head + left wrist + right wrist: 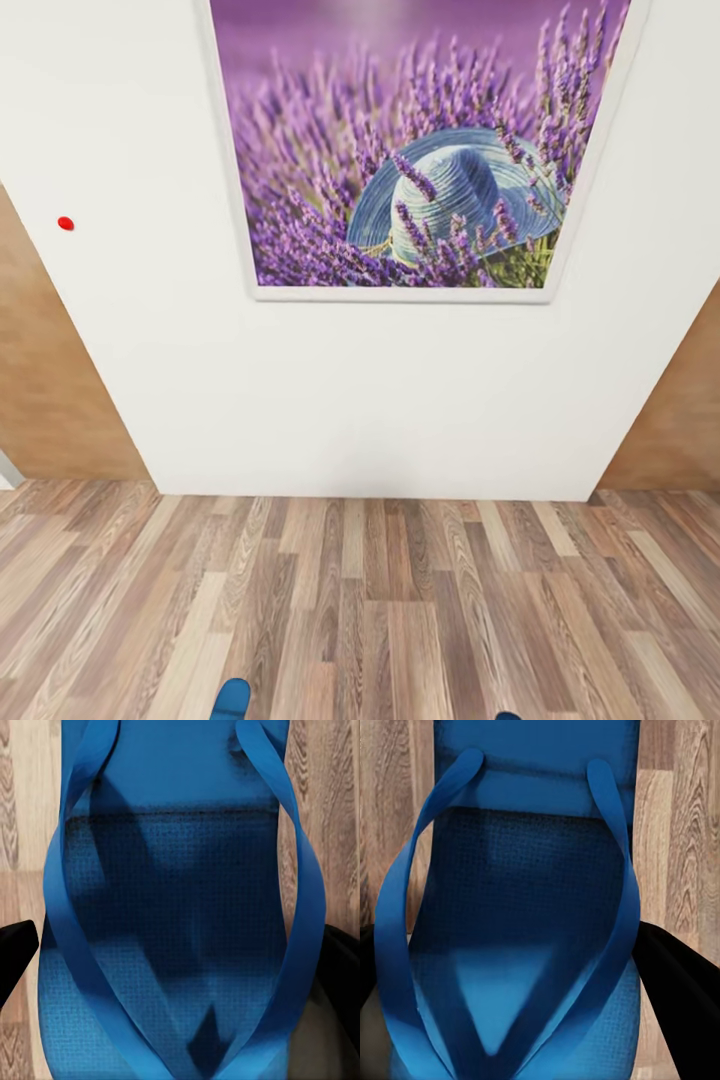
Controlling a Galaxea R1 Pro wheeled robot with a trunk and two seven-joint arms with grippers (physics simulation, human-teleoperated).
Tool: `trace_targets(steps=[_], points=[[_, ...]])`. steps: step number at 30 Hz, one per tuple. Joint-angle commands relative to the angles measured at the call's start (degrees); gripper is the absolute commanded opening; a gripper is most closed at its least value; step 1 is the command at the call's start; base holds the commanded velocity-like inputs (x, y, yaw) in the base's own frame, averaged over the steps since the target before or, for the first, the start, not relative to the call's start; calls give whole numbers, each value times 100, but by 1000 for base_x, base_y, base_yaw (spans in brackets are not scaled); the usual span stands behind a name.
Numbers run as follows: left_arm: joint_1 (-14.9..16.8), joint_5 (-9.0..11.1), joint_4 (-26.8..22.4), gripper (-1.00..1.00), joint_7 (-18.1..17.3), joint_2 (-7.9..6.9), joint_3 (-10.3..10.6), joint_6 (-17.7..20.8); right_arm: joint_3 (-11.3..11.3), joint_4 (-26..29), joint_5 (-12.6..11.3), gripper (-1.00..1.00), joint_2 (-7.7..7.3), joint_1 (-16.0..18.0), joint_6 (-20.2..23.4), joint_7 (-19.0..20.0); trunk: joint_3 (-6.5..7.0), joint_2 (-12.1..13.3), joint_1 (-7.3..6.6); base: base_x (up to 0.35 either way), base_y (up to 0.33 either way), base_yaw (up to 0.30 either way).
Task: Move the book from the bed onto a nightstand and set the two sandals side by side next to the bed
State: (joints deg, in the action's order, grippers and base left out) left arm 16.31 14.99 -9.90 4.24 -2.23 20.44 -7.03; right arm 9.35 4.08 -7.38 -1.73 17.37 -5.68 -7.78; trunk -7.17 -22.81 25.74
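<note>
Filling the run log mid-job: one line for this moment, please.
left sandal: between left gripper fingers | right sandal: between right gripper fingers | ahead: white wall, lavender picture | wood floor

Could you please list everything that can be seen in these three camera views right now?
Sandals: two, bright blue. One lies close between the left gripper's fingers over the floor, the other between the right gripper's fingers; their tips peek in at the head view's bottom edge.
Picture: one, purple lavender with a blue-grey straw hat, white frame, hanging on the wall.
Wall: one, white, straight ahead.
Red dot: one, small, on the wall left of the picture.
Side panels: two, tan-brown, either side of the wall.
Floor: one, wood planks, brown and beige.
Left gripper: black fingers flanking its sandal; grip cannot be judged.
Right gripper: black fingers flanking its sandal; grip cannot be judged.
</note>
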Motion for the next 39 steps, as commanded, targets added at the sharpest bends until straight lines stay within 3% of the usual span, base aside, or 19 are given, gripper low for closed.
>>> trace_targets(steps=[1, 39], points=[[1, 48, 5, -100, 24, 0, 49, -41, 48, -12, -67, -100, -2, 1, -79, -12, -11, -11, 4, 136, 0, 0], [-49, 72, 23, -100, 16, 4, 32, -349, 41, -23, -62, -100, -38, -49, -196, -13, -11, -11, 4, 247, 0, 0]])
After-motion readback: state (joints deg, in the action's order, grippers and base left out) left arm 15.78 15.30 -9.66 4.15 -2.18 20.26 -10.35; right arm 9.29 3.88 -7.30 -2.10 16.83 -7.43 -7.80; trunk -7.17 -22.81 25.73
